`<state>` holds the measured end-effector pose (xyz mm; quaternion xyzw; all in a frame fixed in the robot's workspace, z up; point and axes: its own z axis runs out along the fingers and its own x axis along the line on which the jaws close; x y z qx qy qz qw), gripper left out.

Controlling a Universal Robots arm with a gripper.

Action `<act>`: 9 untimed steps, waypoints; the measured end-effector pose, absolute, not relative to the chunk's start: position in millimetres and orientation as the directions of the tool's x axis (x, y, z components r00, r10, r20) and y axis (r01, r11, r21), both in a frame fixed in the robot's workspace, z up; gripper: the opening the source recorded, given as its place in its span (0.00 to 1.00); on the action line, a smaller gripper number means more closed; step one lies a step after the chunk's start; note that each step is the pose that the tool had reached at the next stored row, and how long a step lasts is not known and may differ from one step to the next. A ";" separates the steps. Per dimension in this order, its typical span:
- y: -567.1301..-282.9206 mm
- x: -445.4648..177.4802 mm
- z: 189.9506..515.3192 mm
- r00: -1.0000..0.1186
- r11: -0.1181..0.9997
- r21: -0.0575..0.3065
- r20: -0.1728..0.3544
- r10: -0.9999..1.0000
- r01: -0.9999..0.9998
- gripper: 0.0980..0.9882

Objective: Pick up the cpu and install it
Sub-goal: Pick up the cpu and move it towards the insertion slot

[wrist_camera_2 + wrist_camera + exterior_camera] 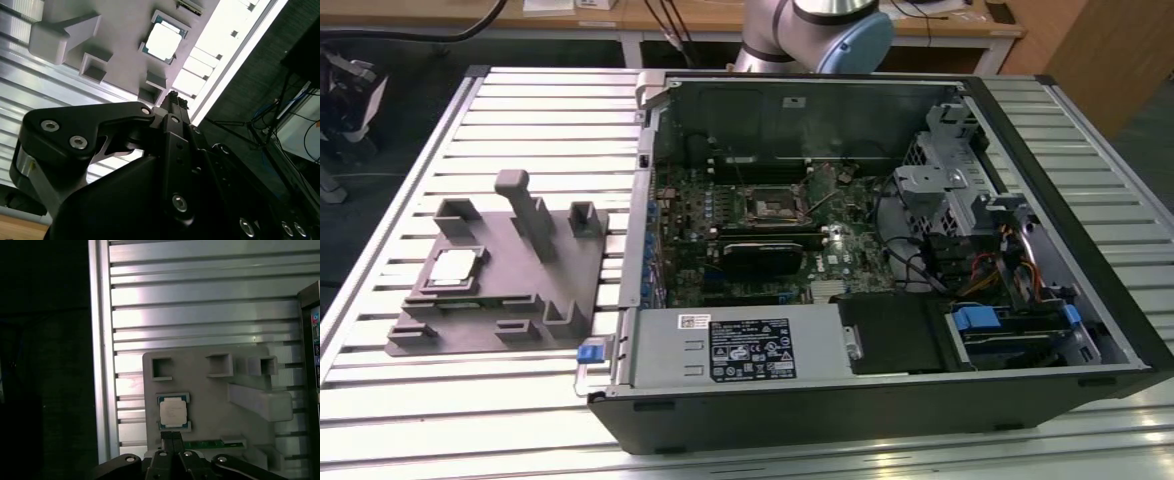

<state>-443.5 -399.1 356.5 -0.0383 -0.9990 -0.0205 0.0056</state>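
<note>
Clenched, empty jaws hover near cpu (173,413) on grey fixture (210,400) beside computer case (881,410).

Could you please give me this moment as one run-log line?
phase: pre-grasp | cpu: seated in grey fixture, untouched | gripper: clear of cpu, fingers shut, holding nothing | socket: no cpu in it

A ribbed aluminium table (454,420) stands on dark floor (427,70), wooden desks (720,18) behind it.

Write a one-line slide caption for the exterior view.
The cpu rests on the grey fixture on the slatted table, beside the open computer case with its dark socket.
</note>
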 end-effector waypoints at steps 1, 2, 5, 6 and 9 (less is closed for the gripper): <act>-399.2 -443.5 355.5 -0.997 0.996 0.041 0.013 0.076 0.077 0.01; -399.2 -443.5 354.5 -0.997 0.996 0.040 0.013 0.076 0.077 0.01; -399.2 -443.3 350.9 -0.997 0.996 0.040 0.013 0.076 0.077 0.01; -399.2 -443.0 349.8 -0.997 0.996 0.040 0.013 0.076 0.077 0.01; -399.2 -442.8 345.9 -0.997 0.996 0.041 0.012 0.076 0.077 0.01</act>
